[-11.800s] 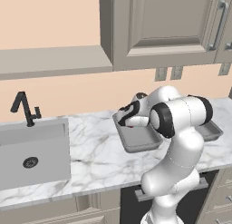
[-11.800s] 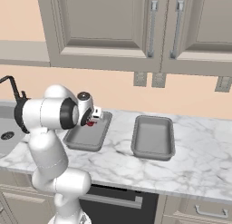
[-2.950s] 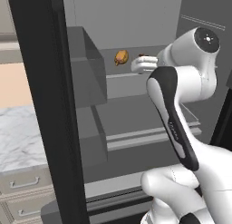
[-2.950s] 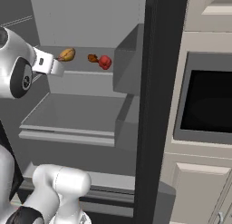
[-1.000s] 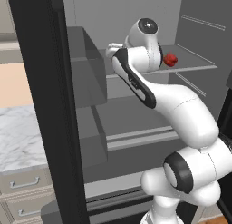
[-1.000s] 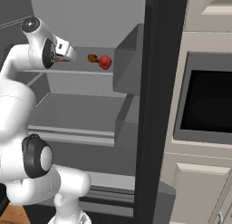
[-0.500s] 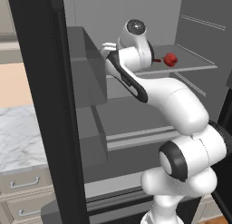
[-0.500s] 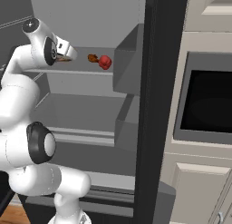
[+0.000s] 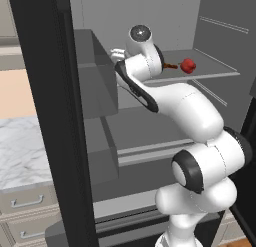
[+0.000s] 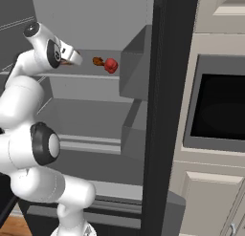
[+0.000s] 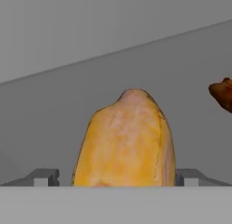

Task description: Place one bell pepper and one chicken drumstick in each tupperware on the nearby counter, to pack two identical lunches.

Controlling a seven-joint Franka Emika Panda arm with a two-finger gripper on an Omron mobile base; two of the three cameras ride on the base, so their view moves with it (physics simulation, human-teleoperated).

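A golden-orange chicken drumstick lies on a grey fridge shelf, close up in the hand view. My gripper stands open, one fingertip on each side of the drumstick; the right one is almost at its skin. From the right base view the hand reaches over the shelf, with a sliver of that orange drumstick below it. Further along the shelf lie a dark brown chicken drumstick and a red bell pepper, also seen as pepper. The tupperware is out of view.
The open fridge's dark door edge stands at the left, and another dark upright at the right. Grey door bins flank the shelves. A strip of marble counter lies beyond the door. A built-in oven is at the right.
Over the last second my hand has pushed a little further in along the shelf, toward the golden-orange drumstick. The jaws have stayed wide. The pepper and brown drumstick have not moved.
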